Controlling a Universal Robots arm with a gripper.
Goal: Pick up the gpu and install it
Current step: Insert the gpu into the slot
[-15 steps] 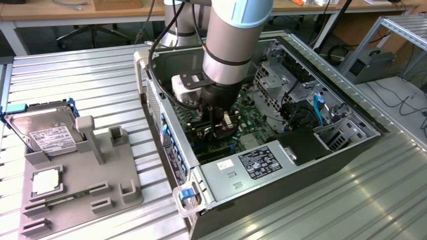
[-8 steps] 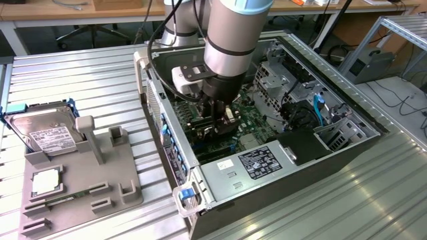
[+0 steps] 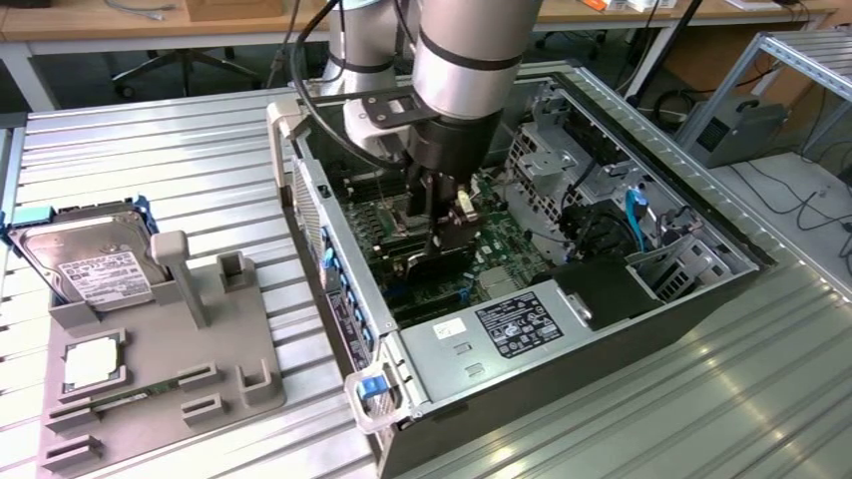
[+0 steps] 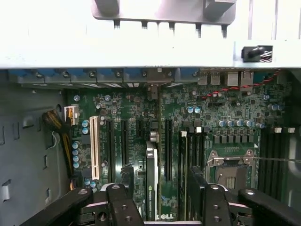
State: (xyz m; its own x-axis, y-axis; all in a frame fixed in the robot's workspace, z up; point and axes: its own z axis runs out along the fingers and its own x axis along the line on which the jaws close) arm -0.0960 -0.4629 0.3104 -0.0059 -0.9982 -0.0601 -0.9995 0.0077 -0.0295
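A: Where is the thin dark rectangular gpu card (image 4: pixel 151 181) at this moment?

B: It stands on edge inside the open black and silver computer case (image 3: pixel 440 344), over the green motherboard (image 4: pixel 141 117), seated at or just over one of the long black slots. In the exterior view it sits directly under the black two-fingered tool (image 3: pixel 446 235), near the middle of the case.

A: Does the tool have it?

B: From the wrist view, the card's edge (image 4: pixel 151 181) runs between the two black fingers (image 4: pixel 113 207), which stand wide apart on either side of it. I see no pad pressing its faces, so I judge it not clamped.

A: How would the card handle?

B: I reckon it is light and stiff, but fragile: bare circuitry and a thin contact edge. The flat faces near the top edge are the safe hold. Tilted in the slot, it could bind.

A: And the surroundings?

B: The case lies on a ribbed metal tabletop (image 3: pixel 160 150). To the exterior view's left is a grey moulded fixture tray (image 3: pixel 200 384) holding a boxy silver hard drive with a white label (image 3: pixel 87 259). At the far side are wooden desks and cables, a workshop room.
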